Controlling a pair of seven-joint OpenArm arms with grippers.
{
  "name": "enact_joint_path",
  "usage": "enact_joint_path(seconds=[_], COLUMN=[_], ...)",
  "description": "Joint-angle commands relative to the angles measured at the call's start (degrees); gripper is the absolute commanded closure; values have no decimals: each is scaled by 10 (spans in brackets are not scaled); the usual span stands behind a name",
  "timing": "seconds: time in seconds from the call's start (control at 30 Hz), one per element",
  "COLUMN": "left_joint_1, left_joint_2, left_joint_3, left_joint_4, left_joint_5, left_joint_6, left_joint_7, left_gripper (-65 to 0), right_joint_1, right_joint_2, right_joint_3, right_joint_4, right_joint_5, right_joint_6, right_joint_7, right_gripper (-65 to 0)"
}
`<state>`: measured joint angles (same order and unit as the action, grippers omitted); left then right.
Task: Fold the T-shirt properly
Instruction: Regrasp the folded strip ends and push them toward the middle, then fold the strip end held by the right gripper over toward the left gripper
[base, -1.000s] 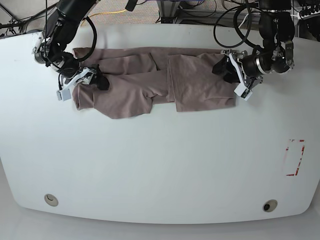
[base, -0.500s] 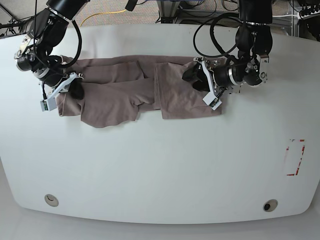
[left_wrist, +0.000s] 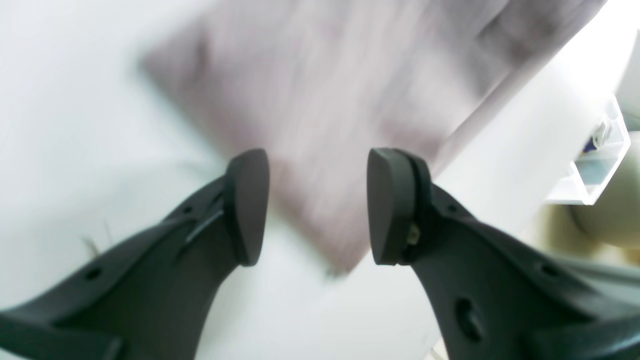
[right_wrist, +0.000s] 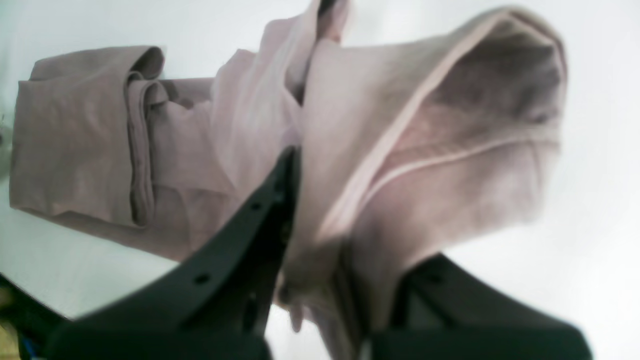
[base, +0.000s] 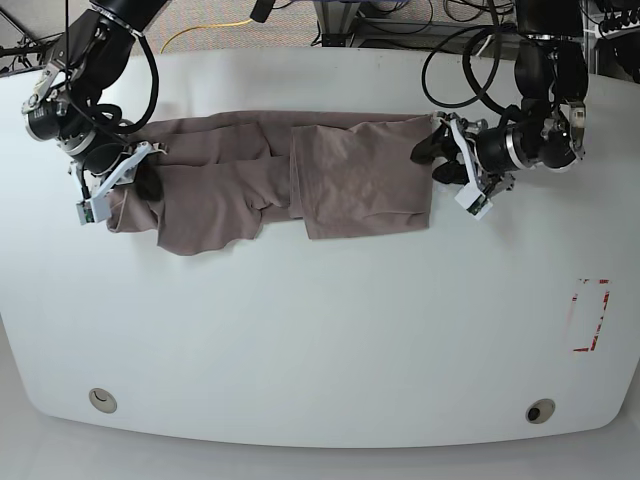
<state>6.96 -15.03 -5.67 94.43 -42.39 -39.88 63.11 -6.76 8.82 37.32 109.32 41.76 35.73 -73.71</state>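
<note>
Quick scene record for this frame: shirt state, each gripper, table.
shirt: mauve, wrinkled, lying along the table's far side, one panel folded over the middle
right gripper: shut on shirt, cloth bunched between the jaws at that end of the garment
left gripper: open, nothing between the jaws, at the shirt's other edge
table: white, red-marked rectangle near the edge on the left arm's side

Bright, even light with faint shadows; both wrist views are blurred, the base view bows at its edges.
</note>
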Motion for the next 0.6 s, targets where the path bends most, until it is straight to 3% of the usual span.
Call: enact_joint_path(seconds=[0.0,0.17,0.3,0.57], left_joint_1=[-9,-42,-63,-68], left_joint_2=[-2,-1,-2,-2], left_joint_3=[1,55,93,102], left_joint_4=[-19,-109,-159,-167], left_joint_5=[-17,-17,-17,-17], left_joint_6=[-1,-1,-1,-1], left_joint_7=[-28,-92,-95,-95], left_gripper=[-293,-293,-293,-293], right_joint_1=[4,4,2,6], right_joint_2=[-2,-39,-50,-116], right_joint_3=[-26,-55,-89,-148], right_joint_4=[24,29,35,40], right_joint_5=[18,18,19,18], right_joint_6=[-2,-3,-3,-3], right_joint_7=[12,12,12,15], right_gripper=[0,0,0,0])
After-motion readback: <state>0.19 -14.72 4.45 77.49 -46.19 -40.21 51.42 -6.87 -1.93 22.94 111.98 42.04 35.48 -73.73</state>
